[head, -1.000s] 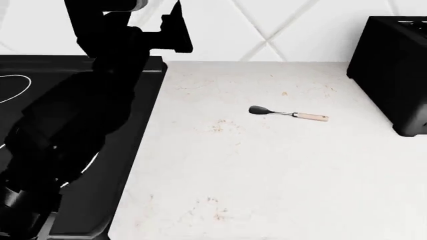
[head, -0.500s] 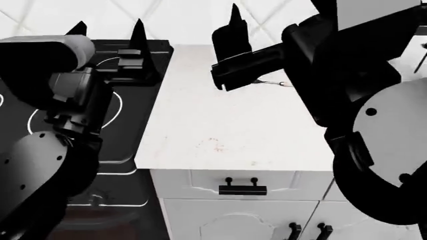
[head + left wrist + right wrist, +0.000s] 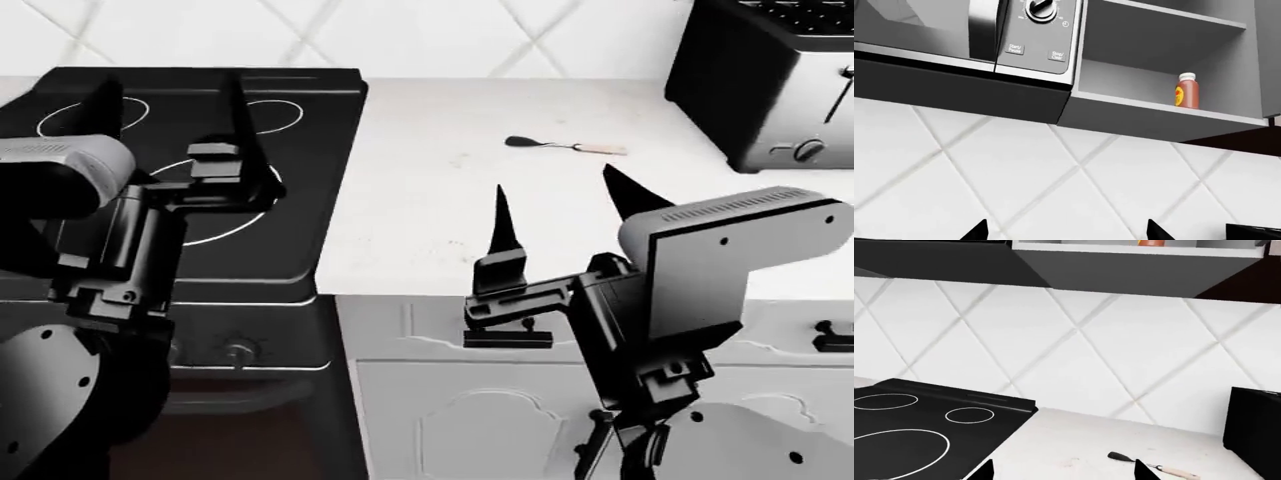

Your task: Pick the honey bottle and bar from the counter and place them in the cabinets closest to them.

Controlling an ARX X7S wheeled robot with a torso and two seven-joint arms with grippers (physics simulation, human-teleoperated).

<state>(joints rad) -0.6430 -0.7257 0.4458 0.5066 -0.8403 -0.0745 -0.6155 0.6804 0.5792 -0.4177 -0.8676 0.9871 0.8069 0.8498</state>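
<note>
The honey bottle [image 3: 1187, 91] stands upright on the lower shelf of an open grey wall cabinet [image 3: 1167, 117], right of a microwave; its base also shows in the right wrist view [image 3: 1151, 242]. My left gripper [image 3: 171, 110] is open and empty, held over the black stovetop; its black fingertips [image 3: 977, 231] face the tiled wall. My right gripper [image 3: 561, 208] is open and empty at the front edge of the white counter [image 3: 427, 200]; its fingertips [image 3: 984, 470] point across the counter. The bar is out of view.
A black-headed spatula [image 3: 561, 146] lies on the counter near a black toaster [image 3: 774, 80] at the right. The black stovetop [image 3: 307, 110] is at the left. A microwave [image 3: 974, 30] hangs left of the cabinet. White drawers and doors [image 3: 441, 400] are below the counter.
The head view has pulled back and now shows the counter front and lower cabinets. Both arms have come down and sit lower, the left over the stove, the right at the counter's edge.
</note>
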